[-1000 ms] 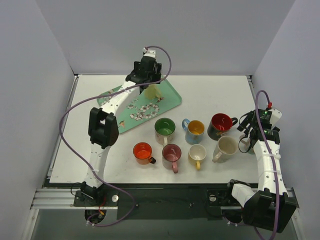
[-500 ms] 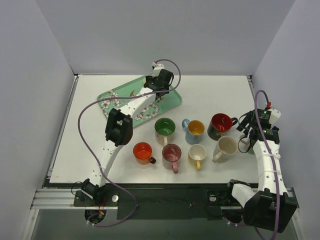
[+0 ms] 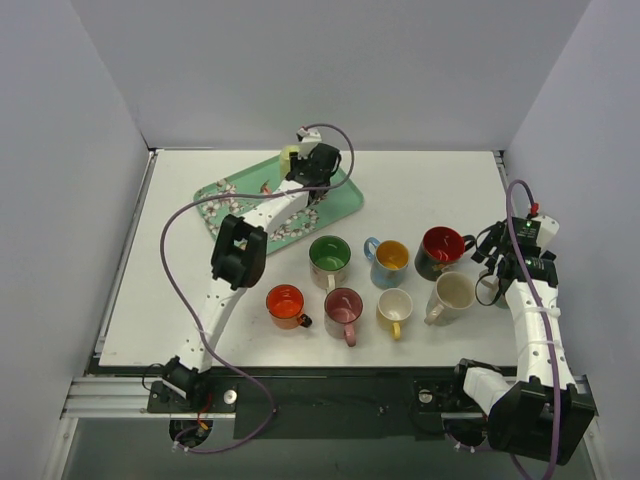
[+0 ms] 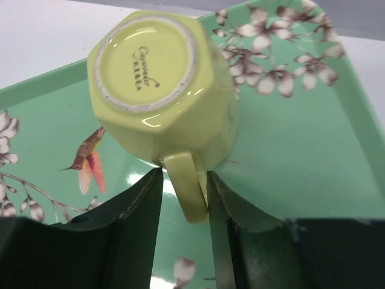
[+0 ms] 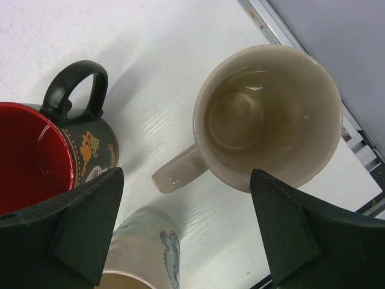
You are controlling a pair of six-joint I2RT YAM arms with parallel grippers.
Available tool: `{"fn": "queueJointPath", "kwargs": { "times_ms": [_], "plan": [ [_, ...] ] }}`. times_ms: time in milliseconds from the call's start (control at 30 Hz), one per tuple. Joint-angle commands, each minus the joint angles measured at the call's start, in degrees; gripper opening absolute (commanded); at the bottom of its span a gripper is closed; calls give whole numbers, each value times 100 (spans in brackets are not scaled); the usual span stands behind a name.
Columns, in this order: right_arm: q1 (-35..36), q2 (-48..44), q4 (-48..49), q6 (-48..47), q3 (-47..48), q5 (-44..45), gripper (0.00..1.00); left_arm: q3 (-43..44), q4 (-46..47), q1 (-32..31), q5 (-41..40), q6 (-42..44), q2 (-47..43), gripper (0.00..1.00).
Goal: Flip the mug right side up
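The pale yellow mug (image 4: 162, 90) stands mouth-down near the far edge of the green flowered tray (image 4: 289, 156). It is glossy, faceted ceramic, with the stamped base ring facing up and its axis upright. Its handle points straight back at the left gripper (image 4: 183, 180), whose two dark fingers stand part open on either side of that handle. The left arm is plainly the one placed to turn it, since the right gripper (image 5: 185, 176) hangs spread wide and empty above a cream mug (image 5: 267, 114), well apart from the tray.
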Motion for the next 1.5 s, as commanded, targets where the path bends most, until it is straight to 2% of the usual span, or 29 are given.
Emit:
{"fn": "queueJointPath", "kwargs": {
  "times_ms": [0,200,233,300,400,533,700,867,1033,1200,1467],
  "plan": [
    [69,45,-11,-32,37,-48,80,-445,609,456,-212,349,-462,43],
    [122,-25,-38,-50,28,-48,80,-1033,1418,676,236,1069,-665,44],
    [131,-51,-38,-59,28,-56,80,-1174,1889,693,324,1201,-761,44],
    [131,-78,-47,-67,37,-74,80,-1640,2750,729,701,1998,-928,43],
    [139,-60,-90,-59,81,-118,80,-2053,3133,755,1446,2511,-1025,43],
    [157,-122,-134,-50,98,-100,80,-2090,2984,895,2466,2688,-1043,42],
    [157,-192,-196,-67,134,-136,80,-1564,2431,1203,3197,2293,-894,43],
    [166,-227,-257,-68,169,-153,80,-1132,2325,1265,3330,2503,-587,43],
    [175,-271,-345,-103,186,-127,80,-728,2018,1274,3611,2425,-393,34],
    [183,-333,-380,-94,195,-101,80,-648,1762,1309,3726,2310,-322,41],
    [183,-385,-424,-111,230,-118,80,-323,1261,1370,3559,2240,12,40]
  ]
}}
